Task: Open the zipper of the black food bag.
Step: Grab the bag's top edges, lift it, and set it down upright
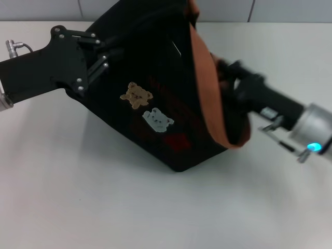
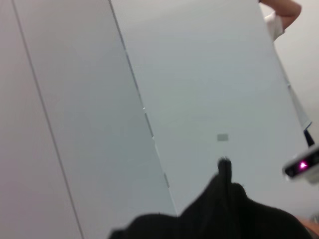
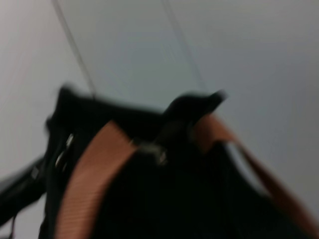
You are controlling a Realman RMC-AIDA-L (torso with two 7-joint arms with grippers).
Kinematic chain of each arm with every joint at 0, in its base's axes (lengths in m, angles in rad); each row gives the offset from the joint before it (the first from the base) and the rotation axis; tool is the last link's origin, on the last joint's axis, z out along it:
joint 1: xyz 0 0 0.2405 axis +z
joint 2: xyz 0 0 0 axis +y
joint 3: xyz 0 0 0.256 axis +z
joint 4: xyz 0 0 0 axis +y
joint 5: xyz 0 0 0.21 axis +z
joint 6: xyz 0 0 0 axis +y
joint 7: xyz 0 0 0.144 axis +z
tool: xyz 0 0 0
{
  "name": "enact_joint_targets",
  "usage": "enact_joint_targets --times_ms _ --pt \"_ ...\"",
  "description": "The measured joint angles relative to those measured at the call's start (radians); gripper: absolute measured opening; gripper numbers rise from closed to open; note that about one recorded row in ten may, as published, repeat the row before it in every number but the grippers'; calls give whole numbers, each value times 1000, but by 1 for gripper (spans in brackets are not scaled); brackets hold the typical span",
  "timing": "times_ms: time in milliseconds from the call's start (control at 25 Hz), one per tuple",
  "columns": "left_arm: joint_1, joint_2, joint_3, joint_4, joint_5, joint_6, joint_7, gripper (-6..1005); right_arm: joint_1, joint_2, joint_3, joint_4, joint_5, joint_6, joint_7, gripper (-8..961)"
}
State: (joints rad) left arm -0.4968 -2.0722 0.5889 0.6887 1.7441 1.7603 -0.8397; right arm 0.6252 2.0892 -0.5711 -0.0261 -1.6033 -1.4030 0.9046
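**Black food bag tipped on the surface, a hand at each end**

The black food bag (image 1: 155, 93) lies tilted on the white surface (image 1: 104, 197), centred slightly toward 12 o'clock in the head view. Its front faces up and shows a tan bear patch (image 1: 136, 95), a pale bear patch (image 1: 157, 120) and a red patch (image 1: 178, 141). No brand, label or writing can be read on any of them. A brown-orange strap (image 1: 207, 88) loops over the bag's 3 o'clock side.

The left hand (image 1: 96, 52) reaches in from 9 o'clock, its black linkage pressed against the bag's upper corner at about 10 o'clock. Its fingers have closed on fabric.

The right hand (image 1: 228, 70) comes in from 3 o'clock and meets the bag's right side beside the strap. Its fingers are blurred against the black cloth, so how far open it is, and what, if anything, it has hold of, cannot be told.

In the right wrist view a small silver metal piece (image 3: 158, 152) shows between the straps. It sits on the zipper (image 3: 172, 132) line, too blurred to be sure.
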Motion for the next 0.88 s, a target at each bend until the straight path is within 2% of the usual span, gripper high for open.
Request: enact_joint_targets --times_ms 280,520,680,880 --pt "-17 -3 11 -4 -13 59 28 89 80 3 -7 189 -13 80 -164 800" --pt "-13 -3 101 -6 -57 70 65 90 102 3 34 235 -14 86 -213 799" --pt "1 -3 137 -21 -57 58 112 90 44 4 52 202 -9 43 -212 799" --pt "12 -2 153 -62 -55 55 153 90 -51 1 145 142 -6 -31 -200 800"
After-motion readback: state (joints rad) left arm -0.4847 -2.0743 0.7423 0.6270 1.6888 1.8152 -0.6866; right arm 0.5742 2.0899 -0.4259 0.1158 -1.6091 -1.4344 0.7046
